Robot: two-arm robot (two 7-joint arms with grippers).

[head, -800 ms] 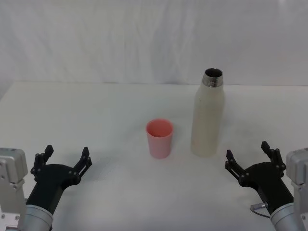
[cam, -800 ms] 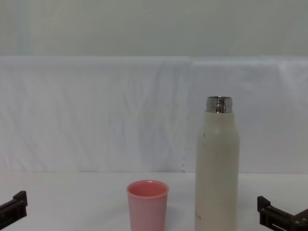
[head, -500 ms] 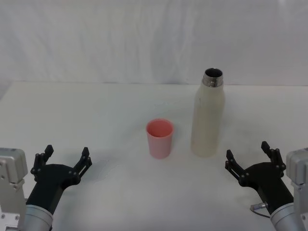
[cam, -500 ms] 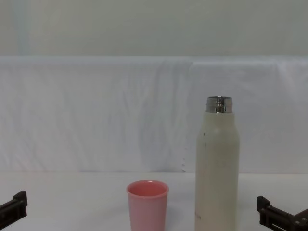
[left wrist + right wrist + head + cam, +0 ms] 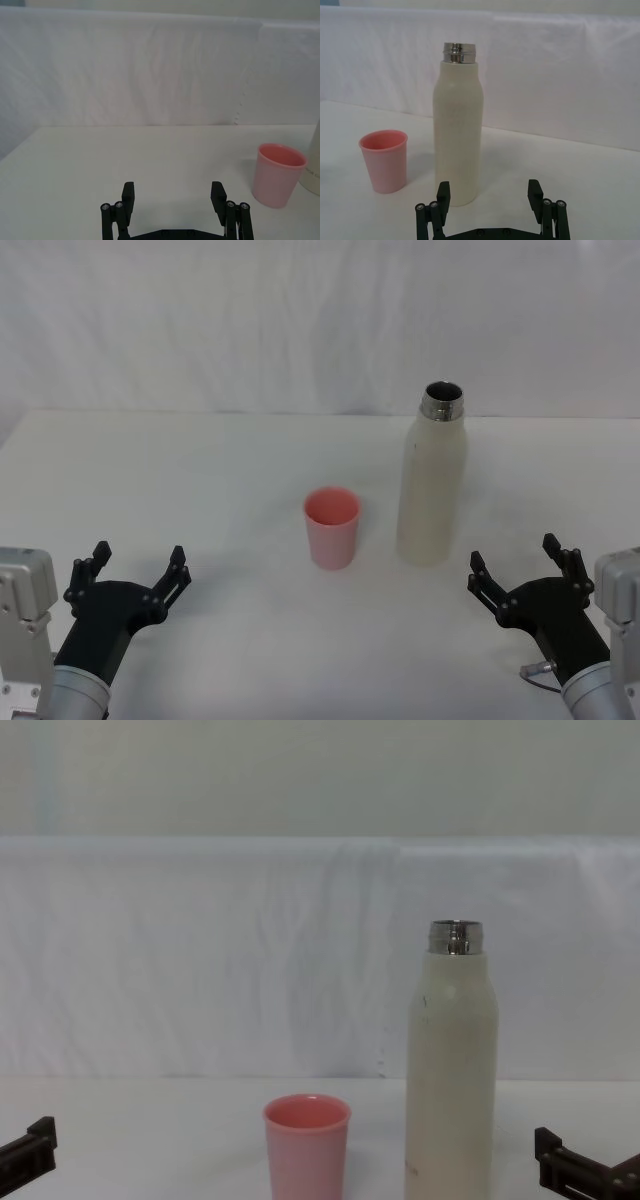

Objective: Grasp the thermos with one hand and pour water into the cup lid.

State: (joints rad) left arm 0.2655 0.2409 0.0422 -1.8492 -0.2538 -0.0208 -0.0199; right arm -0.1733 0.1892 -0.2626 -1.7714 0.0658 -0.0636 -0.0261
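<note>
Nothing has changed over the last moment: the left hand (image 5: pixel 137 569) and right hand (image 5: pixel 513 565) stay spread wide and empty at the tabletop's (image 5: pixel 200 470) near corners. The thermos (image 5: pixel 432 490) stands mid-tabletop, nearer the right edge, with the cup lid (image 5: pixel 332 528) just beside it. The grasp, I judge, has not begun.

Thermos (image 5: pixel 451 1070) upright, uncapped, just right of cup lid (image 5: pixel 306 1144); dark hand tips at lower corners.
</note>
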